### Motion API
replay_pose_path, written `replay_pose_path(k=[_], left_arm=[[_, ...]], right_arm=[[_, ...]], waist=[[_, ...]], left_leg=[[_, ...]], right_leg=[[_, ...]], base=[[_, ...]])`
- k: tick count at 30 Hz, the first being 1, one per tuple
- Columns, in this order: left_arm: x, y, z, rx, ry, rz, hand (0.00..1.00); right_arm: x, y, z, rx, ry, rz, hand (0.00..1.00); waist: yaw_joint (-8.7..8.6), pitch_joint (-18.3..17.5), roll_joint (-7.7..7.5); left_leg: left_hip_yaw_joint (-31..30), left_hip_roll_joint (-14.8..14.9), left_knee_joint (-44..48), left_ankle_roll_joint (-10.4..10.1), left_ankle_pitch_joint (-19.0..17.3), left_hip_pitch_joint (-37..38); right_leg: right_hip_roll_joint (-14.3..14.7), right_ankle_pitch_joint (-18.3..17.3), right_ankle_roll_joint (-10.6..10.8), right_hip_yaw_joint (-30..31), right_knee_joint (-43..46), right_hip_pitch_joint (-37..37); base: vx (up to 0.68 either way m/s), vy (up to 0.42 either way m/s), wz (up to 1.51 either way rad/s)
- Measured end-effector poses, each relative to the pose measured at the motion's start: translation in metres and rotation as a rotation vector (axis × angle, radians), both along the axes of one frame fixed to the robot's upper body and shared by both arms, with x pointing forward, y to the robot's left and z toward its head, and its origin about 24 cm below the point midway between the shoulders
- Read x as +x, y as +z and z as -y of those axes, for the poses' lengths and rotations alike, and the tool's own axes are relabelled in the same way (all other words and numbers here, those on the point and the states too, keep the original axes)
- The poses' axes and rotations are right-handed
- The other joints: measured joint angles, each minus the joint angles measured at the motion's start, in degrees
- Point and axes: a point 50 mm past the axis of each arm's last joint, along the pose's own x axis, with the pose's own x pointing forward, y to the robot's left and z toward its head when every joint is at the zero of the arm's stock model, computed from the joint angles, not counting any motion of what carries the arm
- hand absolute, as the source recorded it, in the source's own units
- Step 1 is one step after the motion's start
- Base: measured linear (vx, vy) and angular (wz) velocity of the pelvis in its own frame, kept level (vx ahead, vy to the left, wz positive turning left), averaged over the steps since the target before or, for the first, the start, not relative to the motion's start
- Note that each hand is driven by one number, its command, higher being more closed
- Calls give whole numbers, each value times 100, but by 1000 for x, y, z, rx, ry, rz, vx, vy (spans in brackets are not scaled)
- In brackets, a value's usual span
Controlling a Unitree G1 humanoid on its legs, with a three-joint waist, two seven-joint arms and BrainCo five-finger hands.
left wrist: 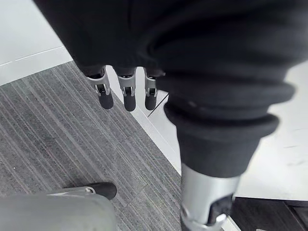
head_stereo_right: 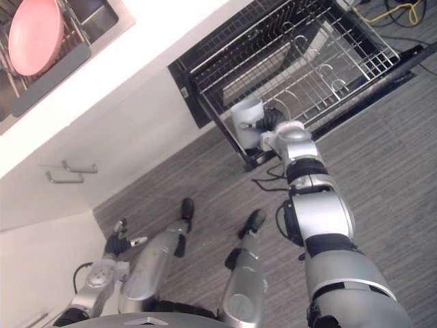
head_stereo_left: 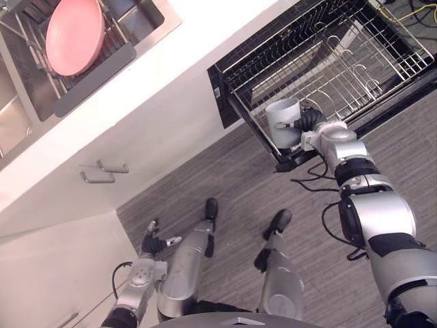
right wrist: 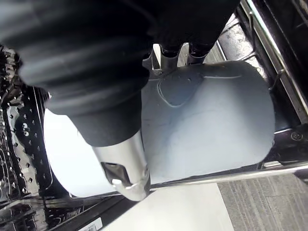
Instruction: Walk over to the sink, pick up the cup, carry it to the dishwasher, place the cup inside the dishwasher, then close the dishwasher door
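Right robot hand round cup

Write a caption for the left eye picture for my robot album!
Right hand gripping a pale grey cup at the corner of the pulled-out dishwasher rack, pink plate in the sink.

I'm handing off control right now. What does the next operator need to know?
Right hand: shut on the cup, at the front corner of the rack pulled out of the dishwasher.
Left hand: open, hanging low, idle.
Done: cup brought to the dishwasher.
Left: set the cup in the rack, release it, shut the dishwasher.
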Motion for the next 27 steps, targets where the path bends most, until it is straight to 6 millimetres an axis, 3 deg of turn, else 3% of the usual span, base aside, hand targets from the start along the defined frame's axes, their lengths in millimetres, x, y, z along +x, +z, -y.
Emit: replay_pose_path(k=[7,8,15,24,27], left_arm=[[2,0,9,-31,-18,4,0],[2,0,10,-35,-19,4,0],[0,-2,24,-78,-44,-10,0],[0,-2,25,-83,-31,-6,0],[1,-2,23,-86,-15,-8,0]], right_arm=[[4,14,-1,-114,17,-23,100],[5,16,-3,-129,24,-22,0],[7,37,-4,-273,75,-27,0],[6,38,5,-221,-30,9,0],[3,29,10,-158,-67,0,0]], waist=[[28,11,77],[35,9,81],[58,-10,310],[91,-13,313],[80,-1,295]], left_leg=[[-26,-12,-346,-80,207,-21],[-24,-13,-400,-90,240,-19],[-245,0,-918,-218,607,48],[-308,54,-1186,-201,795,201],[-292,88,-1208,-202,796,344]], right_leg=[[-59,-54,-86,-177,32,-154],[-74,-49,-93,-194,45,-185],[-71,-15,-162,-463,71,-287],[13,11,-215,-496,46,-234],[50,20,-224,-491,16,-97]], base=[[5,-4,4],[0,0,0],[3,-41,6],[33,-68,2],[66,-85,-4]])
